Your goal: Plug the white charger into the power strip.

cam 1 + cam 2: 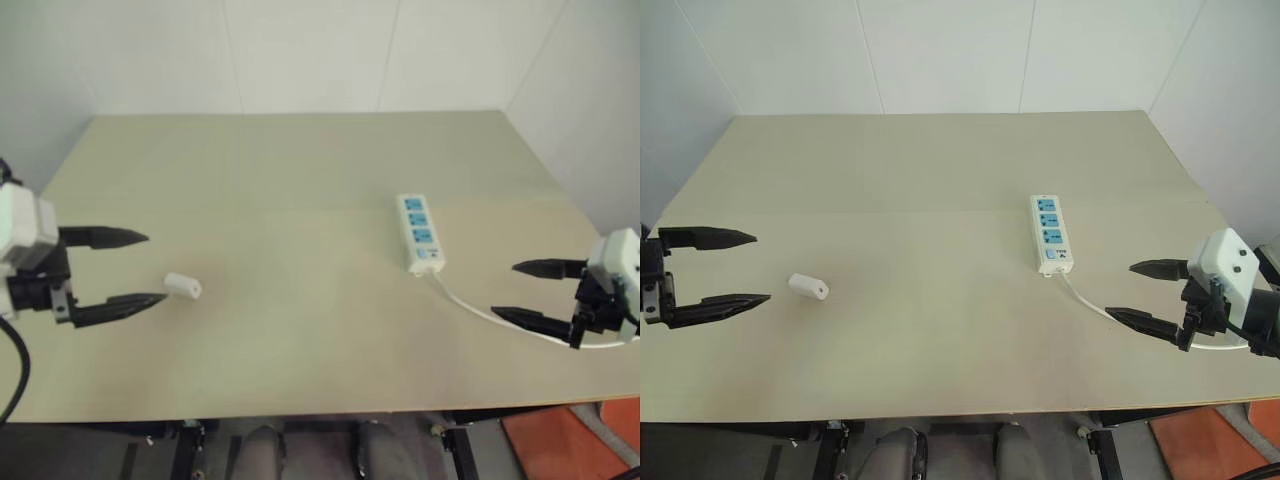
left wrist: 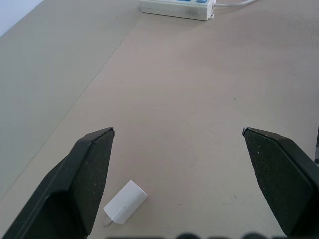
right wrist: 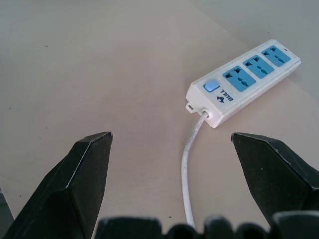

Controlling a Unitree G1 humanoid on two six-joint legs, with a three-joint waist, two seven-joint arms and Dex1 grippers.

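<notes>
Starting layout. Your left hand [image 1: 145, 268] hangs released beside the white charger [image 1: 183, 286], which lies free near the bench's [image 1: 300, 180] left edge. Your right hand [image 1: 520, 290], also released, faces the power strip [image 1: 420, 233] toward the right edge, over its cord [image 1: 480, 308]. Nothing is plugged yet.

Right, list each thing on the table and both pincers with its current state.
Small white rounded charger: lying on its side, unplugged, apart from both pincers.
Long white power strip with blue sockets: flat on the table, all three sockets empty.
Left pincer: open, empty.
Right pincer: open, empty.
</notes>
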